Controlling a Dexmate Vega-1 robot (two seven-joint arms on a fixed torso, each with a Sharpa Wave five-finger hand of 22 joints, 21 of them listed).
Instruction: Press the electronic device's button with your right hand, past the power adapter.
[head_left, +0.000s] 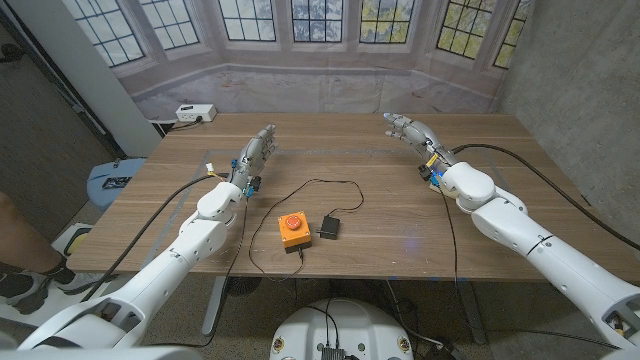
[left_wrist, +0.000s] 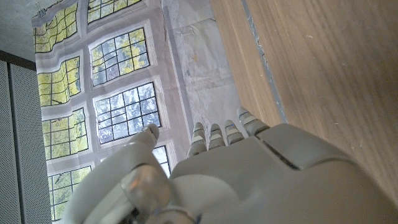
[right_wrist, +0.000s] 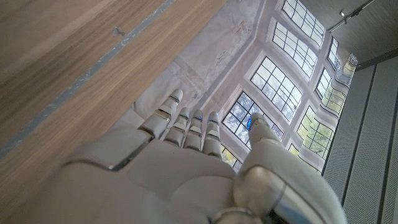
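An orange box (head_left: 292, 229) with a red round button on top sits near the table's front middle. Right beside it lies a small black power adapter (head_left: 329, 227), its thin black cable looping back across the table. My right hand (head_left: 411, 131) is far off at the back right, fingers extended and holding nothing. My left hand (head_left: 259, 149) stands at the back left, fingers straight, also holding nothing. In the right wrist view my right hand (right_wrist: 186, 168) reaches toward the window backdrop; in the left wrist view my left hand (left_wrist: 236, 168) does the same.
The wooden table (head_left: 400, 215) has tape marks on its surface. A white power strip (head_left: 195, 113) lies on the back left corner. A person's leg and shoe show at the left edge. A printed window backdrop stands behind the table.
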